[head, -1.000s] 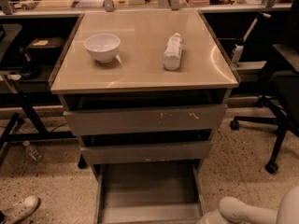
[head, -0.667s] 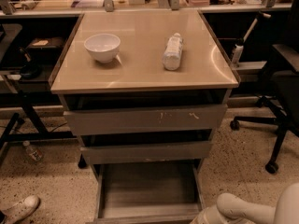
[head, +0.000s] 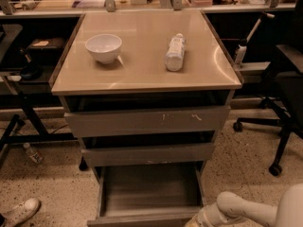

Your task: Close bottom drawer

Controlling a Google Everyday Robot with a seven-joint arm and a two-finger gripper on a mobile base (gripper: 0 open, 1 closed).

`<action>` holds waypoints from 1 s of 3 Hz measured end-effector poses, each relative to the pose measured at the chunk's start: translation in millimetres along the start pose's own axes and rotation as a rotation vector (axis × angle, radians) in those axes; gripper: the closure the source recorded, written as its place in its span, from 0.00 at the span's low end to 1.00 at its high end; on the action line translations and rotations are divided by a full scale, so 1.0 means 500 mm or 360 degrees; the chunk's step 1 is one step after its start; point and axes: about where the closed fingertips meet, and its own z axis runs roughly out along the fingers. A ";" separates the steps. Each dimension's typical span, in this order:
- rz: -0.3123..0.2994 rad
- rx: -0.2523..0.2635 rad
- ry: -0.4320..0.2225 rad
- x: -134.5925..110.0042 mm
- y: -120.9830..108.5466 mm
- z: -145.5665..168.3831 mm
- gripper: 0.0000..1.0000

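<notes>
The bottom drawer is pulled far out: a shallow, empty grey tray, narrowest of the three, its plain front at the frame's lower edge. Above it are the mid-width drawer front and the widest, scratched drawer front, both slightly out. My white arm comes in from the lower right. Its gripper sits at the drawer's front right corner, mostly cut off by the frame's bottom edge.
A white bowl and a lying white bottle rest on the tan cabinet top. A black office chair stands right. A table leg frame, a small bottle and a shoe are at left on the floor.
My arm has shifted left toward the bottom drawer's front right corner. The bottom drawer has moved in a little. The other drawers, bowl and bottle have not moved.
</notes>
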 end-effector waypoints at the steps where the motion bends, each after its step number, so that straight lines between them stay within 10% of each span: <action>1: -0.0014 0.0060 -0.0082 -0.030 -0.028 -0.004 1.00; 3: 0.0014 0.0250 -0.0207 -0.077 -0.136 -0.028 1.00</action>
